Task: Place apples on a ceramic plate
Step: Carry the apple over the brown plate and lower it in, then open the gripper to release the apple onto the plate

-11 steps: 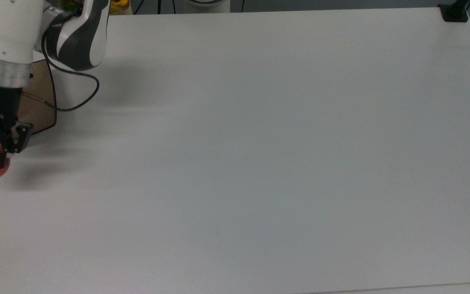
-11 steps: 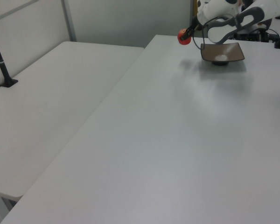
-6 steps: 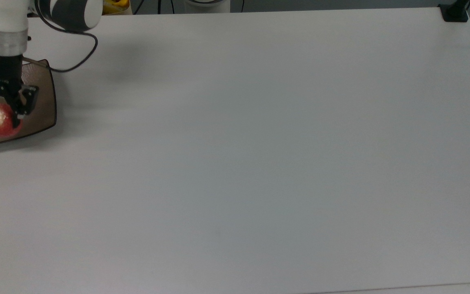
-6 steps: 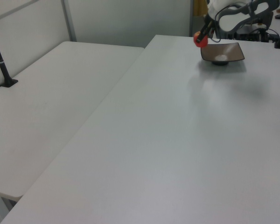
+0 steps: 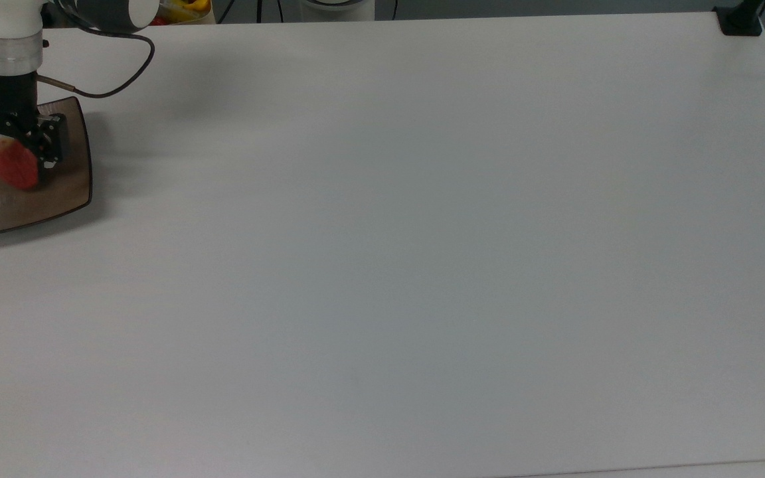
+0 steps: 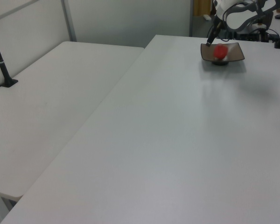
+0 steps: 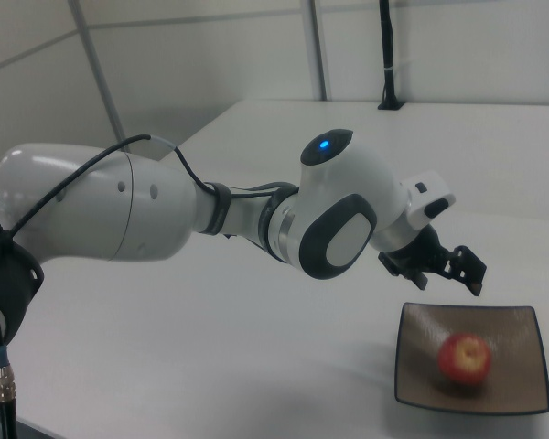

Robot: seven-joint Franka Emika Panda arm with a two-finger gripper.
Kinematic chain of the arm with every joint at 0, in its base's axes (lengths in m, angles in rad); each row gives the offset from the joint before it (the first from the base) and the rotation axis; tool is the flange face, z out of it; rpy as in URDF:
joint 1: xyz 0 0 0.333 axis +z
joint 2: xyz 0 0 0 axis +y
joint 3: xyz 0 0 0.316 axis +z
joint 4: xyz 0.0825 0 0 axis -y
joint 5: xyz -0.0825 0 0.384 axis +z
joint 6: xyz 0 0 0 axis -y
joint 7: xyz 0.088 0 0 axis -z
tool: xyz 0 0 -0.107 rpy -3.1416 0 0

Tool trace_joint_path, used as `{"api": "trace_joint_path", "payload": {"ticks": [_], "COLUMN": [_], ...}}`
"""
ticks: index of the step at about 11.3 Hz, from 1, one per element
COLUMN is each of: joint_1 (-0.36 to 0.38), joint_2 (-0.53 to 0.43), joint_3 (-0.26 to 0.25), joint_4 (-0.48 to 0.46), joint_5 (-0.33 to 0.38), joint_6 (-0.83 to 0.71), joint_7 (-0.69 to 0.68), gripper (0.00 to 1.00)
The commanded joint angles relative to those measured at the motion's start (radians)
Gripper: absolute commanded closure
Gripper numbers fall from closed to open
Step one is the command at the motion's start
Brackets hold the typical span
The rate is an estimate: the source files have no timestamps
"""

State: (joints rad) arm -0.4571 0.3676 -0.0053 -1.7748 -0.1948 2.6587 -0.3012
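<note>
Top view, cut off: the ceramic plate (image 5: 57, 199) runs off the top view's left edge, so just its right part and two rounded corners show; the arm is cropped at the upper left corner.
Top view, blurred: the apple (image 5: 14, 164) is a smeared red blob with no speckles or stem hollow to make out.
Top view, gripper: the gripper (image 5: 4, 143) stands over the plate, its black fingers spread on either side of the apple; whether they touch it cannot be told here.
Top view, table: the white table (image 5: 422, 252) carries the plate near its upper left corner.

Left view, apple: a small red blur on the plate (image 6: 234, 52), toward the middle, near the far end of the table (image 6: 177, 140).
Left view, hidden: the arm is cropped by the upper edge; one dark finger (image 6: 210, 38) hangs just beside the plate's rim on the left view's left.

Right view, apple: the apple (image 7: 464, 357) is round and red with a pale yellowish patch on top, sitting in the hollow of the plate (image 7: 512, 325).
Right view, plate: glossy taupe-brown, squarish, with upcurved edges and a thin dark rim.
Right view, gripper: the gripper (image 7: 448, 270) is above the plate's far edge, fingers apart, clear of the apple.
</note>
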Motion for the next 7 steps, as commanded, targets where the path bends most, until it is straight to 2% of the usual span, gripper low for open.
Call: {"api": "trace_joint_path", "payload": {"ticks": [1, 2, 6, 7], "joint_1": [-0.006, -0.003, 0.049, 0.075], "joint_2": [-0.033, -0.045, -0.211, -0.260], "joint_3": [0.011, 0.011, 0.013, 0.011], "joint_4": [-0.026, -0.026, -0.020, -0.018], "joint_5": [-0.015, -0.015, 0.020, 0.088], "joint_6": [-0.029, -0.063, -0.513, -0.604], "joint_7": [-0.004, 0.001, 0.005, 0.005], "gripper": [0.00, 0.00, 0.00, 0.00]}}
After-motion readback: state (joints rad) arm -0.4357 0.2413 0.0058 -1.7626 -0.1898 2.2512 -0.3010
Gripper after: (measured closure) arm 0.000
